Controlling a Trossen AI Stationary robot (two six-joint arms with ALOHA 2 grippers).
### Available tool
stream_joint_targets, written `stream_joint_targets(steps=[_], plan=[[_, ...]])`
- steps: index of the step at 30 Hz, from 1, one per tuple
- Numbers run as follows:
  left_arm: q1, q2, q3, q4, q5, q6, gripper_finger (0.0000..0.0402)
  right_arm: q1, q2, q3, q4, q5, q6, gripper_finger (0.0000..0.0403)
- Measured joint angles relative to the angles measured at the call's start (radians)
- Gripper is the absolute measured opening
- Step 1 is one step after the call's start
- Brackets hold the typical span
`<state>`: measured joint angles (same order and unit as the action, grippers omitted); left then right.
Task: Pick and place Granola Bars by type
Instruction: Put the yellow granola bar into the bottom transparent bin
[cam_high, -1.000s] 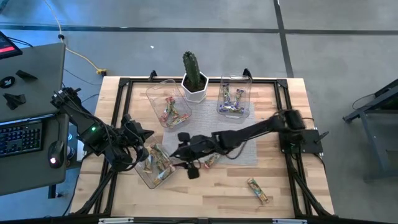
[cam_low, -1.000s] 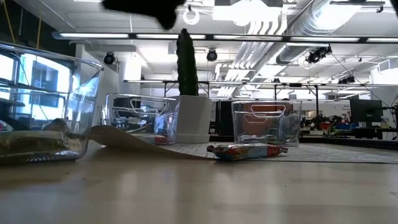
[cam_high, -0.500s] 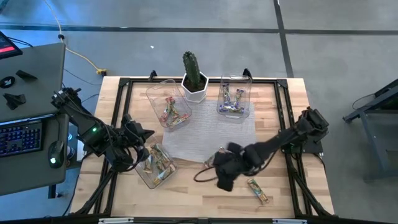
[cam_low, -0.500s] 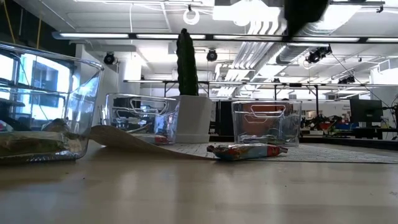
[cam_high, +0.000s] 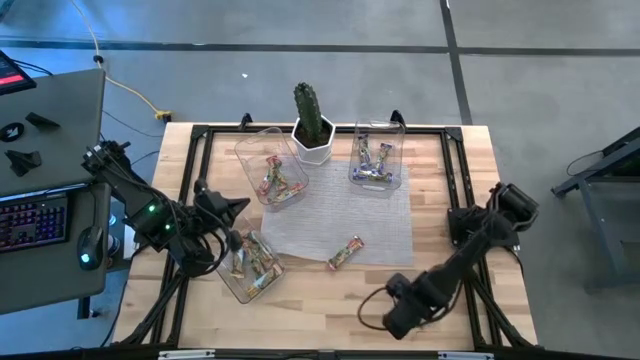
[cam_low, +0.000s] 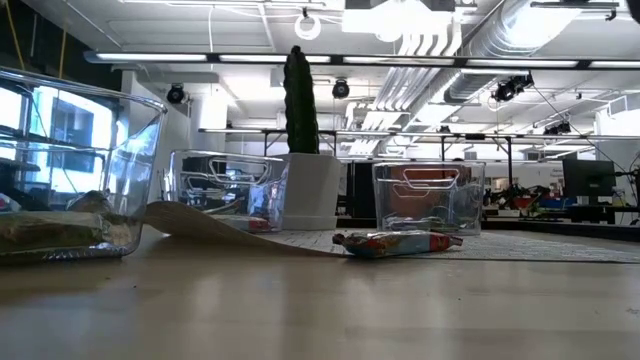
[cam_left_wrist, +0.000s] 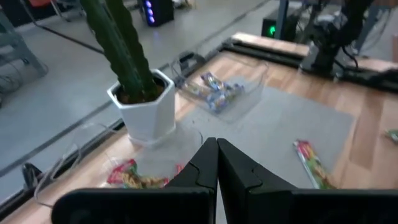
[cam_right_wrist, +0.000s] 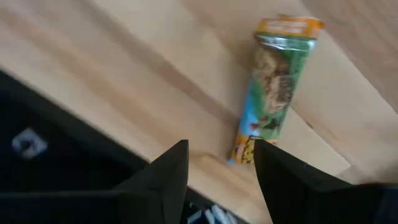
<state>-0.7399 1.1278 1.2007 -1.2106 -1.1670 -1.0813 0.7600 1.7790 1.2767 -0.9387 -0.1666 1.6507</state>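
Note:
My right gripper (cam_right_wrist: 221, 163) is open and hangs over a green-yellow granola bar (cam_right_wrist: 273, 93) that lies flat on the bare wood near the table's near right. The bar's closer end sits between the two fingertips. In the high view the right gripper (cam_high: 400, 312) covers this bar. A red-orange bar (cam_high: 346, 252) (cam_low: 395, 242) lies flat at the near edge of the grey mat (cam_high: 345, 215). My left gripper (cam_left_wrist: 216, 144) (cam_high: 228, 205) is shut and empty, hovering by the near-left tub (cam_high: 250, 265), which holds green-yellow bars.
Two more clear tubs stand at the far side: one with red-orange bars (cam_high: 270, 175), one with purple bars (cam_high: 377, 160). A potted cactus (cam_high: 312, 122) stands between them. Black frame rails (cam_high: 470, 210) run along the table's edges. Bare wood lies between the mat and the near edge.
My right gripper has swept from above the mat's near-left part, beside the near-left tub, toward the table's right and near edge. It now hangs over the green-yellow bar. The red-orange bar has stayed in place on the mat.

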Motion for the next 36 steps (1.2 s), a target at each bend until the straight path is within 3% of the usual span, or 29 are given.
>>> stream_joint_targets(steps=[9, 20, 26, 36], plan=[[0.000, 0.000, 0.000, 0.039, -0.055, 0.001, 0.0001, 0.064, -0.001, -0.096, 0.037, 0.040, 0.125, 0.0165], [0.000, 0.000, 0.000, 0.059, -0.044, 0.000, 0.0001, 0.068, -0.008, -0.299, 0.308, 0.050, 0.096, 0.0165], [0.000, 0.000, 0.000, 0.058, -0.022, 0.000, 0.0001, 0.067, -0.009, -0.337, 0.321, 0.074, 0.058, 0.0163], [0.000, 0.000, 0.000, 0.058, -0.021, 0.003, 0.0001, 0.031, -0.002, -0.300, 0.326, 0.082, -0.020, 0.0093]])
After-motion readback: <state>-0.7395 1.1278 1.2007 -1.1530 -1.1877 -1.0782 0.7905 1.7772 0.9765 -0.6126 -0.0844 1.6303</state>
